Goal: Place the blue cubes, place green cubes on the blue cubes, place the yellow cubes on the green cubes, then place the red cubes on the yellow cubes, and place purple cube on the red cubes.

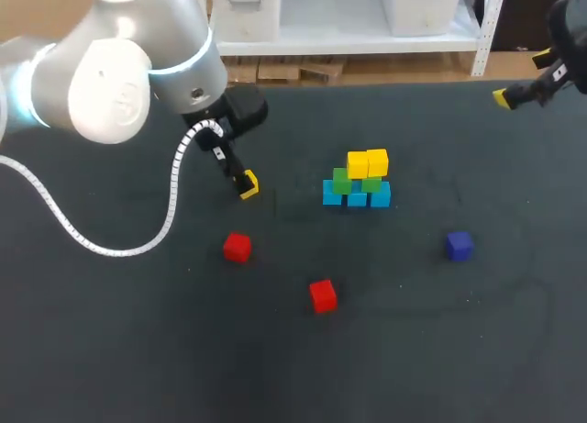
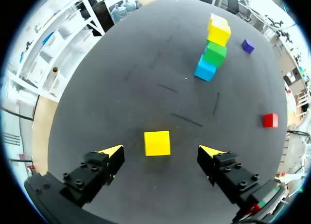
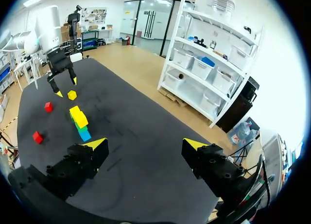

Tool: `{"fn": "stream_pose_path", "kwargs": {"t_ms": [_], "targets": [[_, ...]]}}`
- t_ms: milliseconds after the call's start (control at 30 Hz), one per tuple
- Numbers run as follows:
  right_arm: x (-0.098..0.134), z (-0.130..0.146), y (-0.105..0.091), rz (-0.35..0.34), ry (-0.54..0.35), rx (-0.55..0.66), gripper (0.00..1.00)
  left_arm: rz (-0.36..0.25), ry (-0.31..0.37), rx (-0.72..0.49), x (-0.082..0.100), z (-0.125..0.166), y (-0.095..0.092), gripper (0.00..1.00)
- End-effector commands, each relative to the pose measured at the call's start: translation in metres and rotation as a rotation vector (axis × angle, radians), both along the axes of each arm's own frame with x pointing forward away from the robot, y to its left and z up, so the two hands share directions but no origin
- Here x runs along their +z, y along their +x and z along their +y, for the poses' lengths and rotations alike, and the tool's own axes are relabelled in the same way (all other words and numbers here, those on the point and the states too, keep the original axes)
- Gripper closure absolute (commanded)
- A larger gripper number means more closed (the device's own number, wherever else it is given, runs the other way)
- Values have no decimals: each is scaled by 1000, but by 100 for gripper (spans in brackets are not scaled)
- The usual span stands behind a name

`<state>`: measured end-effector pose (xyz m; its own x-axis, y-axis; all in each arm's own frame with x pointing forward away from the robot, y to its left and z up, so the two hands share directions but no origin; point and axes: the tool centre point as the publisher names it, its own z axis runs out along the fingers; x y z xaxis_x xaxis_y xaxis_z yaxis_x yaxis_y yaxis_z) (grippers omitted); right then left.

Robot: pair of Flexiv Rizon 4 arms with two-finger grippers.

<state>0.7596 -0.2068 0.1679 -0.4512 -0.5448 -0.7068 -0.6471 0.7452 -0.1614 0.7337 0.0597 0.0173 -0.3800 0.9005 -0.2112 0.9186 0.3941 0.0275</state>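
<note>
Left arm (image 1: pixel 110 83) looms nearest, coming in over the left of the desk (image 1: pixel 138 350). Left pincer (image 2: pixel 161 150): fingers wide apart, loose yellow cube (image 2: pixel 157 143) on the desk between them, touched by neither.

Stack (image 1: pixel 358 180) mid-desk, to the right of the left pincer: blue cubes (image 1: pixel 357 199) at the base, green cubes (image 1: pixel 341 180) on them, two yellow cubes (image 1: pixel 367 162) on top. Two red cubes (image 1: pixel 237 247) and the purple cube (image 1: pixel 459 246) lie apart on the near desk.

Right pincer (image 3: pixel 144 143): fingers apart, empty, at the far right corner.

Judgement: yellow layer in hand. Next: lower, close on the loose yellow cube, carry it to the stack.

Head view blurs that cube into the pincer's yellow tip. Left wrist view shows it standing free, but only one red cube.
</note>
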Motion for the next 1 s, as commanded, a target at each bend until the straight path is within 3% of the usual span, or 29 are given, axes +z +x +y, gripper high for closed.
{"fn": "stream_pose_path", "kwargs": {"t_ms": [33, 367, 1000], "targets": [[0, 2, -4, -26, -25, -40, 0, 28, 20, -25, -6, -7, 5, 0], [0, 2, -4, -26, -25, -40, 0, 63, 50, -56, -16, -15, 7, 0], [0, 2, -4, -26, -25, -40, 0, 78, 109, 28, -20, -14, 11, 0]]}}
